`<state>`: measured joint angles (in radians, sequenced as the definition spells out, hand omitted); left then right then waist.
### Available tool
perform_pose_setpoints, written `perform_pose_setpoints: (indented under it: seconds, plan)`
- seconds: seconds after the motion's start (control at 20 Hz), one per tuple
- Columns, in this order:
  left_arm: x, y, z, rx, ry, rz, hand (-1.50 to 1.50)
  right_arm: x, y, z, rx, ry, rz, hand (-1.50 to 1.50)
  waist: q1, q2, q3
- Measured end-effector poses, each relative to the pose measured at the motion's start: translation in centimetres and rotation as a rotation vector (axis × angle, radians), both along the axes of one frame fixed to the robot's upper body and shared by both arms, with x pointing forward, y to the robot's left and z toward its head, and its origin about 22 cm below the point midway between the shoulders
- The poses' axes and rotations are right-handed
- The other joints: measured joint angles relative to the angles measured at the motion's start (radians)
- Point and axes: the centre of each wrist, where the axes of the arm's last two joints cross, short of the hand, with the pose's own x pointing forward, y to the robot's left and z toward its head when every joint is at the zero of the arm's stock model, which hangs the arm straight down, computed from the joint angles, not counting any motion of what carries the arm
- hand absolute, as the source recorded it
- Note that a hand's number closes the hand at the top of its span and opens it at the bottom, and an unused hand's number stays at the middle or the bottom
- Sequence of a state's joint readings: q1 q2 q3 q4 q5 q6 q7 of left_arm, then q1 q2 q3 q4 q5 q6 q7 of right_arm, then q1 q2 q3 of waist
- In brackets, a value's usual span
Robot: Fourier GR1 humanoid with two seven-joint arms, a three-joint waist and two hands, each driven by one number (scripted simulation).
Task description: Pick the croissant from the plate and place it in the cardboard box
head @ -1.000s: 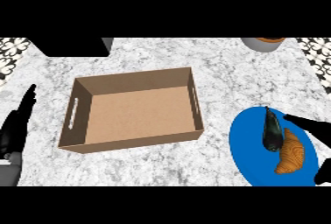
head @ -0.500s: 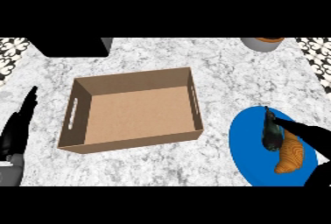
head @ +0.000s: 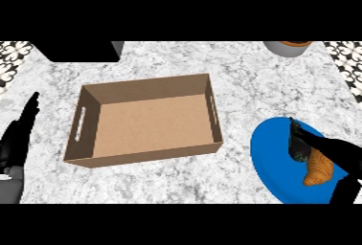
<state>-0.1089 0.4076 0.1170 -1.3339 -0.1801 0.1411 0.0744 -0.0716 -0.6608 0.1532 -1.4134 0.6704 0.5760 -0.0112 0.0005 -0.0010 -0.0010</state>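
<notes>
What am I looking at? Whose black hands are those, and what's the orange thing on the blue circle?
You are looking down through a robot's eyes at a marble kitchen counter. The black shapes are its hands. The left hand rests open at the left edge. The right hand lies over a croissant, the orange thing, on a blue plate. I can't tell if it grips it yet. In the middle sits an open cardboard box, where the croissant should go.

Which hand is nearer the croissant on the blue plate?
Right. The right hand is right at the croissant on the blue plate; the left hand rests open at the view's left edge, beyond the cardboard box.
</notes>
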Motion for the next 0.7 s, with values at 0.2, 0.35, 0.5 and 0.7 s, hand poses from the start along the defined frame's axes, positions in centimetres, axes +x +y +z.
perform_pose_setpoints:
  seconds: [0.2,0.35,0.5,0.7]
  plan:
    - [-0.1,0.1,-0.4,-0.006,-0.001,-0.005,0.00,0.2,0.2,-1.3,-0.017,-0.028,-0.025,1.50,0.000,-0.007,-0.009]
    - [-0.1,-0.1,-0.7,-0.007,-0.002,-0.003,0.00,0.3,0.2,-2.0,-0.052,-0.123,-0.023,1.50,0.000,-0.009,-0.012]
    - [-0.3,-0.1,-0.6,-0.007,0.000,-0.003,0.00,0.7,0.3,-2.6,-0.076,-0.213,-0.023,1.50,0.002,-0.009,-0.013]
    - [-0.4,0.3,-0.5,-0.001,-0.002,-0.001,0.00,0.9,0.7,-2.9,-0.114,-0.302,-0.034,1.50,0.000,-0.009,-0.013]
